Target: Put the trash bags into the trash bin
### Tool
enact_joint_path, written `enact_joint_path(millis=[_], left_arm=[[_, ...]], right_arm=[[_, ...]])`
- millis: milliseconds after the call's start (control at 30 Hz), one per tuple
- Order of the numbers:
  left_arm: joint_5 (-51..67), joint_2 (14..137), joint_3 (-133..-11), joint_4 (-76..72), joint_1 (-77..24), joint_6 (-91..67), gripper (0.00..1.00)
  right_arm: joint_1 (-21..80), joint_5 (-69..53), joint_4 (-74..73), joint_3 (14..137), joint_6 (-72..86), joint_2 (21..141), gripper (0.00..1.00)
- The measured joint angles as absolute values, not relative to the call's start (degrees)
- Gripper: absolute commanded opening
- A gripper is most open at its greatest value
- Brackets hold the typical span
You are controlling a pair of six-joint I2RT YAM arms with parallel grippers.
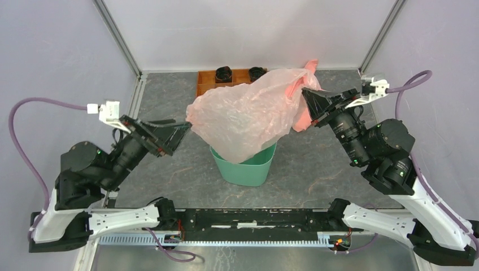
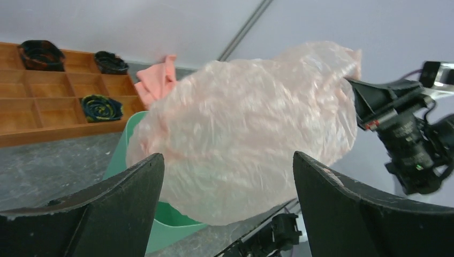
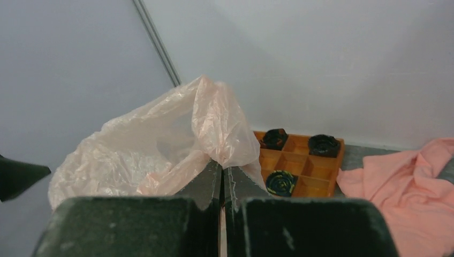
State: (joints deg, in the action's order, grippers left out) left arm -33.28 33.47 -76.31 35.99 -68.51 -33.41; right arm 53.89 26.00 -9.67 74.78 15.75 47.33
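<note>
We see the thin translucent pale pink plastic bag (image 1: 243, 113) ballooning over the mint-green plastic wastebasket (image 1: 245, 169) (lowest fold at its mouth), right hand (image 1: 305, 93) pinched tight on the bag's top edge, left hand (image 1: 183, 127) spread wide just beside the film, gripping nothing

Bag (image 1: 243, 116) blocks bin (image 1: 248, 169) mouth fr. above; sides open.

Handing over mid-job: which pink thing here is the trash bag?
Find the green bin at the centre. Ballooning over its opening is the bag, pinched at one end by the right gripper. It is see-through, glossy and crinkly, unlike the solid pink cloth behind it beside the orange tray.
</note>
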Motion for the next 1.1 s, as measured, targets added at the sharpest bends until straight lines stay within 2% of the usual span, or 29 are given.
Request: enact_joint_path(millis=[200,400,533,667,800,933,1100], left_arm=[[-37.1,48.0,-87.1,40.5,-68.5,-34.0,0.96],[-37.2,59.2,-88.6,42.7,-68.5,-33.9,0.73],[-35.1,62.8,-86.9,41.7,-68.1,-34.0,0.65],[-31.0,62.4,-79.2,38.3,-64.8,-35.2,0.56],[-24.1,61.9,-69.0,35.3,-56.7,-36.7,0.59],[-19.1,60.9,-65.0,35.2,-54.1,-37.1,0.75],[-13.9,54.7,-65.7,34.6,-54.1,-36.8,0.88]], right_arm=[[53.9,28.1,-16.5,75.2,11.7,45.9,0.01],[53.9,27.5,-18.2,77.0,8.0,45.3,0.01],[53.9,26.1,-18.2,78.4,6.6,45.8,0.01],[53.9,22.0,-17.1,80.9,5.9,47.7,0.01],[53.9,12.8,-14.8,83.2,5.4,51.6,0.01],[53.9,4.5,-14.0,83.2,5.2,56.8,0.01],[53.9,-1.8,-15.0,81.0,5.1,62.6,0.01]])
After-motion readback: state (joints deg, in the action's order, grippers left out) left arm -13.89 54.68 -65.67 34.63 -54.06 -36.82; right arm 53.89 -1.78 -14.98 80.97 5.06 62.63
